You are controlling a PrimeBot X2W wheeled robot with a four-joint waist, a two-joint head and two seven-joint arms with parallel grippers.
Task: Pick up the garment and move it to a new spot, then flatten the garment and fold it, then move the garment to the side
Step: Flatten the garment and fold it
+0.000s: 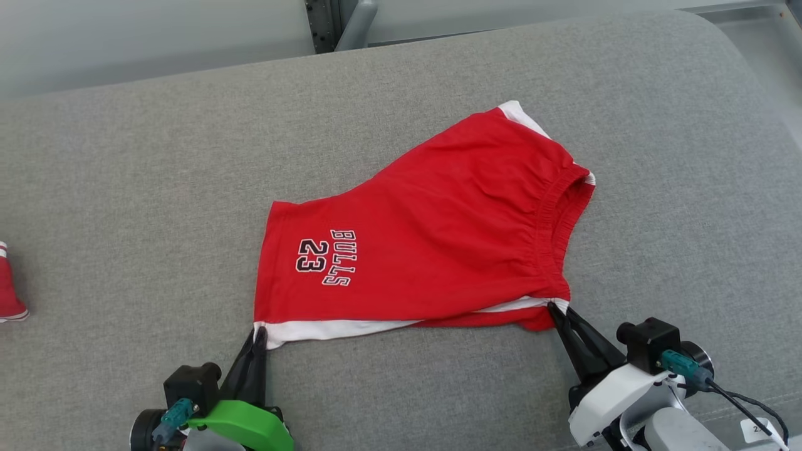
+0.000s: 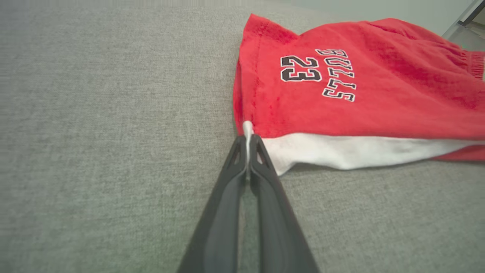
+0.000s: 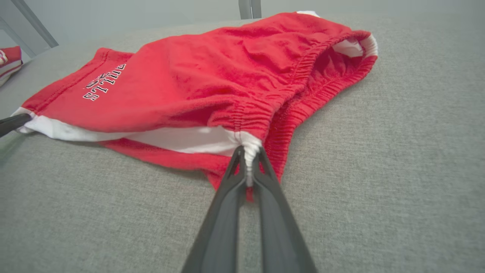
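The garment [image 1: 426, 238] is a pair of red shorts with white side stripes and "BULLS 23" print, lying on the grey fabric surface [image 1: 125, 188]. My left gripper [image 1: 259, 333] is shut on the white hem corner at the garment's near left; in the left wrist view the left gripper [image 2: 248, 137] pinches that white corner of the garment [image 2: 360, 98]. My right gripper [image 1: 556, 308] is shut on the waistband corner at the near right; the right wrist view shows the right gripper [image 3: 248, 151] clamping the white gathered edge of the garment [image 3: 212, 79].
Another red and white piece of clothing [image 1: 9, 294] lies at the far left edge of the surface, also seen as clothing [image 3: 9, 60] in the right wrist view. A metal frame [image 1: 338, 25] stands behind the surface. The surface's right edge [image 1: 770, 94] drops off nearby.
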